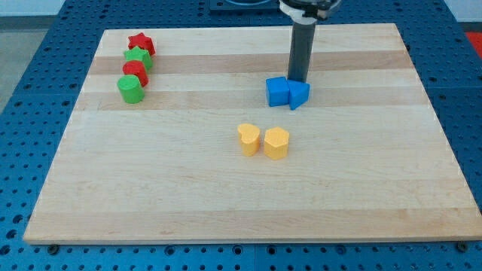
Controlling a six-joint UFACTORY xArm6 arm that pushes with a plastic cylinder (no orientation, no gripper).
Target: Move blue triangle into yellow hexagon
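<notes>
The blue triangle (299,94) sits right of the board's middle, touching a blue cube-like block (277,91) on its left. My tip (298,80) stands just behind the blue triangle, at its top edge in the view, touching or nearly touching it. The yellow hexagon (276,143) lies below the blue pair, a short gap away, with a yellow heart-like block (249,139) close on its left.
At the board's upper left stands a column of a red star (141,44), a green block (138,58), a red block (135,71) and a green block (130,89). The wooden board (151,188) lies on a blue perforated table.
</notes>
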